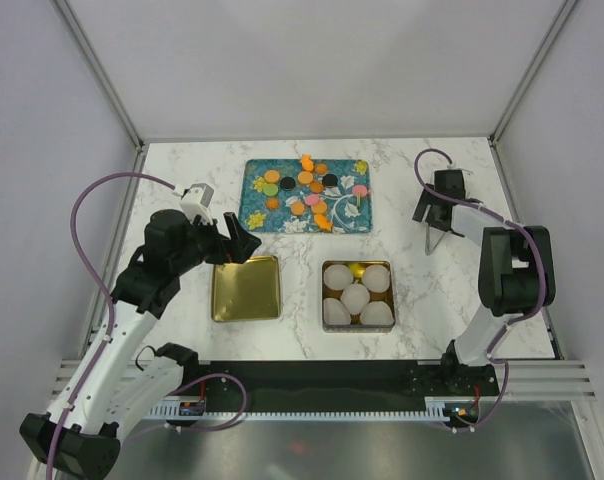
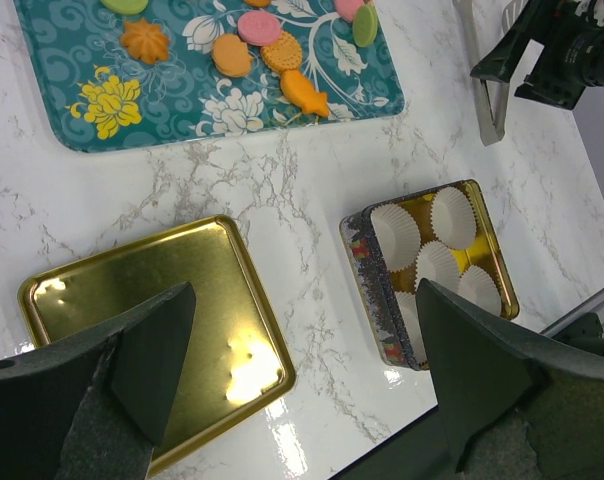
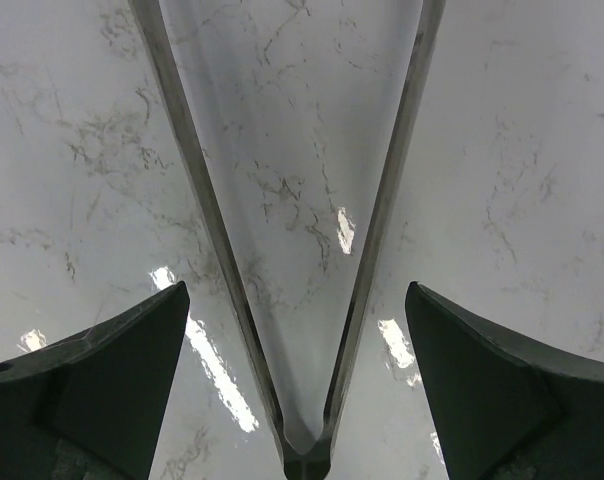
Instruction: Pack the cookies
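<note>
- The left hand (image 2: 304, 340) is held wide open and empty above the bench (image 1: 422, 300), near a shallow gold lid (image 1: 246, 288) in which nothing lies.
- All the cookies (image 1: 312, 185) are seen on the teal tray (image 1: 257, 205) at the back, so none has been packed.
- The tin (image 1: 357, 265) is lined with white paper cups (image 1: 356, 297), and none is filled.
- The tongs (image 3: 207, 230) are left ungripped on the bench.
- The right hand (image 3: 294, 300) is spread wide over them, with nothing held.

tray (image 2: 42, 60) & cookies (image 2: 232, 55) cropped top, tongs (image 3: 304, 462) too
</note>
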Available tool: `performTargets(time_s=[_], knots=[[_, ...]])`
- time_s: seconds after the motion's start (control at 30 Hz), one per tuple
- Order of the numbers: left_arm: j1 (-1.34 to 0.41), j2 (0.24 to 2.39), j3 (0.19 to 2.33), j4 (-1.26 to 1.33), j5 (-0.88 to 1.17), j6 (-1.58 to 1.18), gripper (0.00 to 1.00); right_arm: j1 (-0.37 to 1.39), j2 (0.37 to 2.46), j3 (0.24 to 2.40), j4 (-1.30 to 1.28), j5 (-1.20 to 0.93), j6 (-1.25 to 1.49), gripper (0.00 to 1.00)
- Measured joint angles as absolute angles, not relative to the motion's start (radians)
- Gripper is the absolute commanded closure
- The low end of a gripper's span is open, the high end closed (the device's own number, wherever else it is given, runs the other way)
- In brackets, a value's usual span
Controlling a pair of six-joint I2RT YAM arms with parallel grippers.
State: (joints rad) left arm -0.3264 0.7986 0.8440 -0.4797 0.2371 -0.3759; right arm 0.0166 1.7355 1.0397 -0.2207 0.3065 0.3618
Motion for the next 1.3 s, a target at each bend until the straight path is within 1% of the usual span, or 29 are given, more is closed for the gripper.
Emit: performTargets(time_s=[0.13, 0.17, 0.33, 0.37, 0.47, 0.63, 0.67, 0.77, 0.9, 1.03, 1.17, 1.3], knots=[[-0.326, 0.799, 0.844, -0.480, 0.237, -0.376, 0.00, -0.017, 1.794, 1.054, -0.191, 0.274, 0.361, 0.07], [-0.326, 0.799, 0.844, -0.480, 0.237, -0.376, 0.00, -0.024, 1.800, 1.054, -0.186, 0.265, 0.361, 0.10], [-0.326, 0.800, 0.844, -0.480, 0.237, -0.376, 0.00, -0.044, 1.831, 1.058, -0.147, 0.234, 0.359, 0.14], [-0.326, 0.801, 0.844, -0.480, 0.237, -0.376, 0.00, -0.043, 1.836, 1.063, -0.140, 0.231, 0.359, 0.17], [-0.326, 0.803, 0.844, -0.480, 0.237, -0.376, 0.00, -0.043, 1.858, 1.085, -0.123, 0.226, 0.359, 0.19], [-0.326, 0.809, 0.844, -0.480, 0.237, -0.376, 0.00, -0.043, 1.891, 1.130, -0.131, 0.225, 0.359, 0.29], [-0.326, 0.809, 0.844, -0.480, 0.237, -0.376, 0.00, -0.043, 1.897, 1.140, -0.135, 0.225, 0.358, 0.34], [-0.326, 0.810, 0.844, -0.480, 0.236, -0.376, 0.00, -0.038, 1.908, 1.160, -0.150, 0.222, 0.358, 0.43], [-0.326, 0.810, 0.844, -0.480, 0.233, -0.376, 0.00, -0.011, 1.909, 1.173, -0.183, 0.234, 0.358, 0.44], [-0.326, 0.810, 0.844, -0.480, 0.219, -0.376, 0.00, 0.054, 1.885, 1.179, -0.234, 0.243, 0.353, 0.44], [-0.326, 0.810, 0.844, -0.481, 0.211, -0.376, 0.00, 0.106, 1.807, 1.179, -0.282, 0.236, 0.351, 0.44], [-0.326, 0.810, 0.844, -0.481, 0.210, -0.376, 0.00, 0.116, 1.705, 1.179, -0.309, 0.226, 0.351, 0.44]])
